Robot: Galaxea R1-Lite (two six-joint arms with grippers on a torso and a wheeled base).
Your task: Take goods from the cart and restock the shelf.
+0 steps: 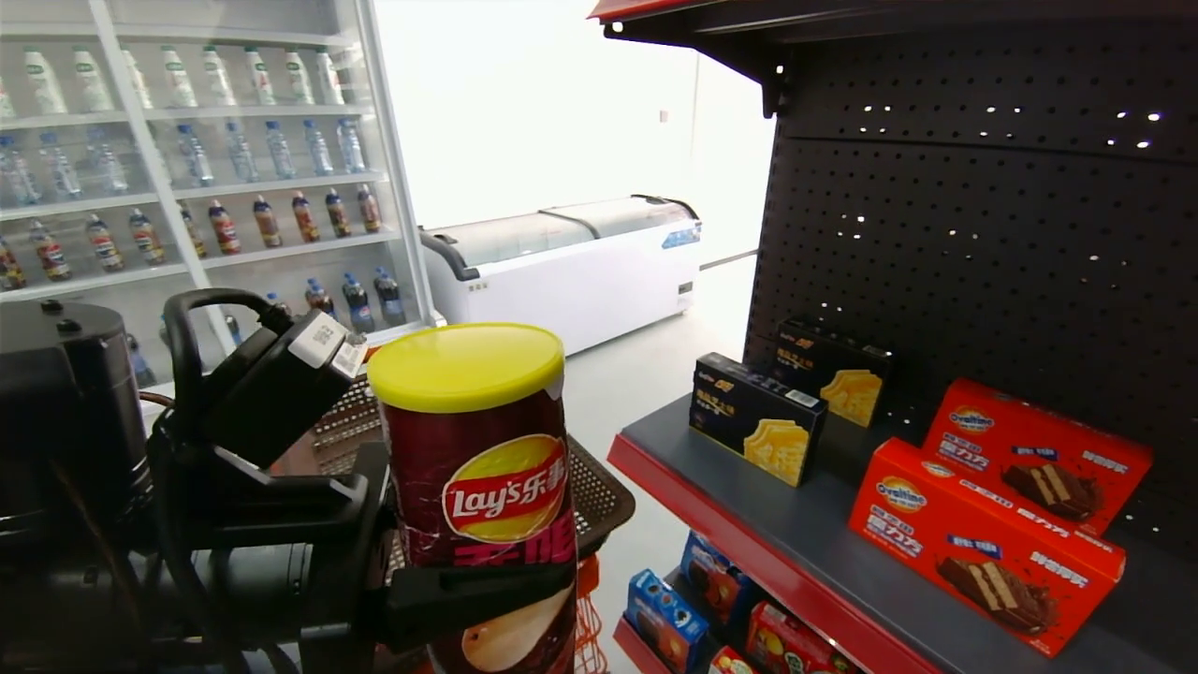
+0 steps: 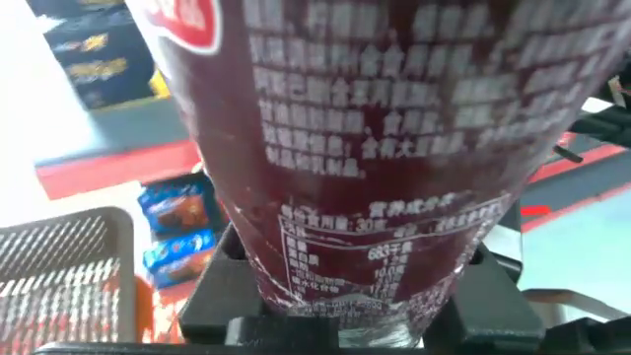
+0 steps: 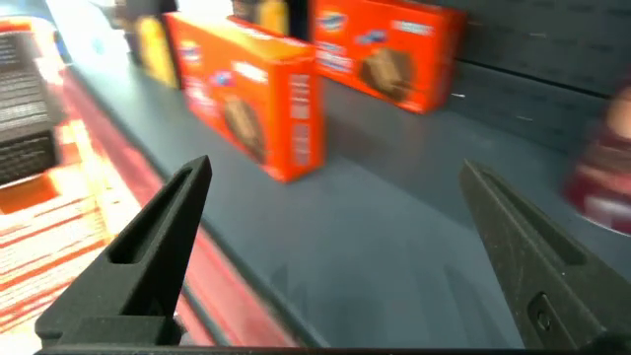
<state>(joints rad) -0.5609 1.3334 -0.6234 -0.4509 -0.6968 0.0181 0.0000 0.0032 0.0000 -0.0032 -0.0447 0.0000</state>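
A dark red chips can (image 1: 487, 468) with a yellow lid stands upright in my left gripper (image 1: 468, 571), which is shut on its lower body, left of the shelf. In the left wrist view the can (image 2: 375, 148) sits between the black fingers (image 2: 217, 296). The mesh cart basket (image 1: 599, 496) lies just behind and below the can. My right gripper (image 3: 335, 173) is open with nothing between its fingers, hovering over the grey shelf board (image 3: 394, 227) near two orange boxes (image 3: 246, 89).
On the shelf board (image 1: 739, 496) stand two black boxes (image 1: 758, 417) and two red boxes (image 1: 983, 543), with bare board in front of them. Blue and red snack packs (image 1: 664, 618) stand on the lower shelf. A drinks fridge (image 1: 187, 159) and a chest freezer (image 1: 571, 262) stand behind.
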